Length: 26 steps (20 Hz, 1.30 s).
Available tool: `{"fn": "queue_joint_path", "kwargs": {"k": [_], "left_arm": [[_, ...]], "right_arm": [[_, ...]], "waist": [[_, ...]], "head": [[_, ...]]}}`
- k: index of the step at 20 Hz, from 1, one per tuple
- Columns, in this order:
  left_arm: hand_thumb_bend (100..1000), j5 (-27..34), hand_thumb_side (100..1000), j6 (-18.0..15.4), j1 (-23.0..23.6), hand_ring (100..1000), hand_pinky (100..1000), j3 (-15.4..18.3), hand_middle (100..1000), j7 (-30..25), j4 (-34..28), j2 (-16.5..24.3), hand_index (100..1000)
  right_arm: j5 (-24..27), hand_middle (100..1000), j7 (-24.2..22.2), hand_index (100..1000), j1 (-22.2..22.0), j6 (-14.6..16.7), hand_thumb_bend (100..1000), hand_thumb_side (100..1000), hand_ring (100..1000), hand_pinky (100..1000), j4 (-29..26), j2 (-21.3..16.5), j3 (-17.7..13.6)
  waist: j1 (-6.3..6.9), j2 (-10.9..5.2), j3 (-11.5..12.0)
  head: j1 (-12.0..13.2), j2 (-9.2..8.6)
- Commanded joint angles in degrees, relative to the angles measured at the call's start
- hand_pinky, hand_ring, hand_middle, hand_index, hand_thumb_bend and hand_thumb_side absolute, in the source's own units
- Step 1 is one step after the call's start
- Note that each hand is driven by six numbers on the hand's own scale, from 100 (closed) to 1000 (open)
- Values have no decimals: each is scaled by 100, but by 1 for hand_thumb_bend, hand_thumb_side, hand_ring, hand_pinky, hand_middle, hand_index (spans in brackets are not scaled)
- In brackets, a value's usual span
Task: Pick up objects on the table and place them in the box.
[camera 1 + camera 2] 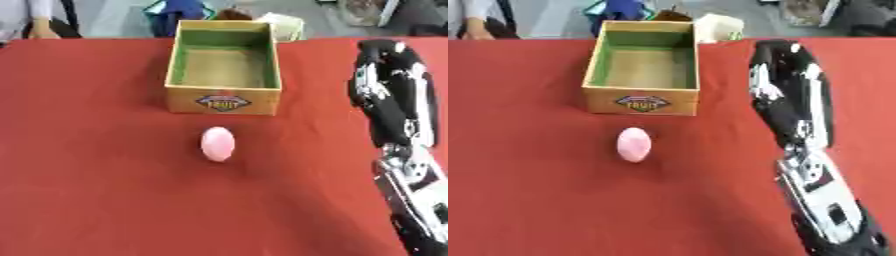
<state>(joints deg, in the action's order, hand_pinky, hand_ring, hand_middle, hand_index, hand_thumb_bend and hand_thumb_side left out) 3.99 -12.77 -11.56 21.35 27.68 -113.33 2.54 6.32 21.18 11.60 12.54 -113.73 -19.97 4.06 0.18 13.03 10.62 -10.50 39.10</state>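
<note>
The right hand [785, 85] hangs over the red table [96, 200] with its fingers curled in toward the thumb, pointing away from the robot — it holds nothing. The left hand shows in neither view.

The one loose thing is a pink ball [217, 144]. It lies on the cloth well to the left of the hand and somewhat nearer the robot than the fingertips, with bare table between it and the hand. Beyond it, and also left of the hand, stands the box [178, 65], an open-topped box with green inner walls and a badge on its near face. The ball lies just in front of that near face, not touching it, and the box looks empty.

By its look the pink object is probably light and smooth, with a rounded surface that offers no flat face. I judge it likely to roll or squirt sideways if pressed from one side only. Whether it is hard, hollow or soft cannot be told, so it is best treated as something that might crack or dent.

The sensible hold is across the middle — thumb on one flank, fingers on the other, closing around the widest part so that the curve seats in the hand.
</note>
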Motion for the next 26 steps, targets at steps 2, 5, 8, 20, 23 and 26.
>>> {"fn": "queue_joint_path", "kwargs": {"k": [2,5,8,20,23,26], "left_arm": [[100,-30,787,-7,-56,375,413,50,391,40,-126,84,573],[100,-32,787,-7,-62,375,412,54,391,49,-126,85,573],[100,-31,786,-3,-67,375,412,53,391,51,-126,85,573],[100,-17,785,19,-36,374,412,20,390,21,-126,96,572],[100,-1,785,34,-27,374,412,-3,390,0,-126,92,572],[100,15,784,38,-17,374,412,-14,390,-15,-126,92,572]], "right_arm": [[9,349,-17,624,51,6,100,308,265,100,-86,-105,-40],[8,349,-21,624,55,16,100,310,265,100,-86,-105,-41],[9,351,-29,629,65,29,100,315,267,100,-86,-115,-35],[-1384,504,-964,747,690,-329,100,676,478,240,-86,-984,271],[-1589,523,-1427,771,884,-404,100,733,503,272,-86,-1126,481],[-1785,549,-2041,792,1163,-504,100,782,529,304,-86,-1242,670]], "waist": [[-15,-76,20],[-37,-74,31],[-54,-71,36],[-64,-103,58],[-64,-106,77],[-56,-109,90]], "head": [[48,-75],[59,-77],[74,-77],[-16,-51],[-29,-30],[-20,-14]]}}
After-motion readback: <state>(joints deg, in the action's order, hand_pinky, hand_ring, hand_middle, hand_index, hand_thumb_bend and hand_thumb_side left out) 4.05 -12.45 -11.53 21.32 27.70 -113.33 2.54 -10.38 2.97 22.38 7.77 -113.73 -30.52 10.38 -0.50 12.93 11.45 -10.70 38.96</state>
